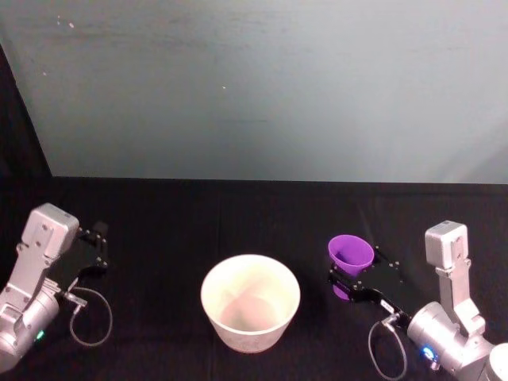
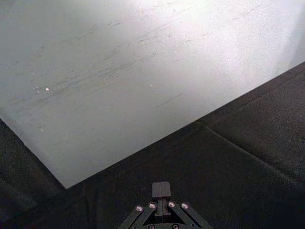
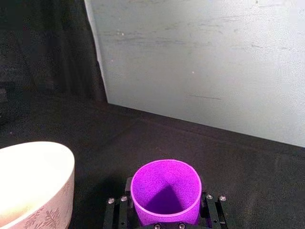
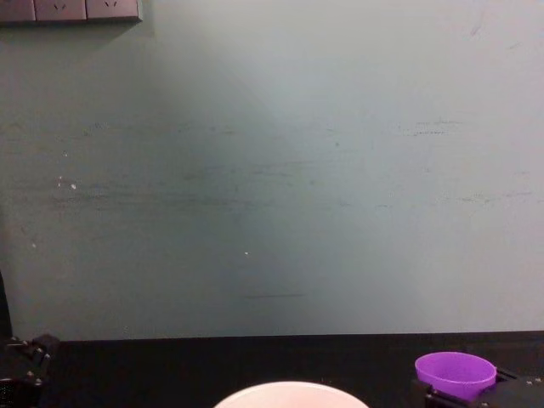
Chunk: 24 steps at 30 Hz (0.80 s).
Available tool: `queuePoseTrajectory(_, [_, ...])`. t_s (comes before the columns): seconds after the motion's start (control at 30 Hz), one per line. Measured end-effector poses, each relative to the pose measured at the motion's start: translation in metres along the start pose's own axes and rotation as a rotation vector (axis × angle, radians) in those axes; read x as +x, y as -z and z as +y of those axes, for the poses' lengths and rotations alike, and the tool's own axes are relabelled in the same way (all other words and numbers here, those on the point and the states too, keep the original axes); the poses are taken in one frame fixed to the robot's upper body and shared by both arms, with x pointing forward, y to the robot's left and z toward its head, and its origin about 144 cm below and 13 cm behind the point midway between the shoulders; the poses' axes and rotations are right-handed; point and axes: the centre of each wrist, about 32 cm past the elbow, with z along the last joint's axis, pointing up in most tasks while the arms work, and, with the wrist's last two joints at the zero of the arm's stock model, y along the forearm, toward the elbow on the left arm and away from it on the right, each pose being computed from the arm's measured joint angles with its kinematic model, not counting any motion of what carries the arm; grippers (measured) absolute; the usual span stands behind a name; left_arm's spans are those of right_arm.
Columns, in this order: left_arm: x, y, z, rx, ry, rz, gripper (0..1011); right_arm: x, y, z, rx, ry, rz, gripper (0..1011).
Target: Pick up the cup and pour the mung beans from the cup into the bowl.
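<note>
Cup (image 1: 351,254): purple, upright, mouth up; sits in R gripper (image 1: 350,279), near the bowl (image 1: 250,300) on its right side, not touching it.
Cup inside: R wrist view shows plain purple walls w/ shadow low down; contents can't be made out.
Cup vs bench (image 1: 238,214): can't tell if base rests on the black cloth or is lifted off it.
R fingers (image 3: 116,212): one each side of cup, closed onto its lower wall, cup wedged btwn them.
Bowl: wide, pale, upright at front-centre of bench, btwn the two arms; leaf pattern on outer wall in R wrist view.
L gripper (image 1: 97,235): parked at left side of bench, well apart from bowl & cup.
L fingers (image 2: 157,190): pressed together, nothing btwn them; point over bare black cloth toward the wall.
Backdrop: grey-green wall (image 1: 254,79) right behind bench.
</note>
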Motion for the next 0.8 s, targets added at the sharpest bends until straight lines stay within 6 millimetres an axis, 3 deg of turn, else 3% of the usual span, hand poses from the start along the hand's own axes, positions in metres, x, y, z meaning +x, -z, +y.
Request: queuePoseTrajectory(0.8, [0.0,0.0,0.0,0.0,0.0,0.0,0,0.0001,0.0,0.0,0.0,0.0,0.0,737])
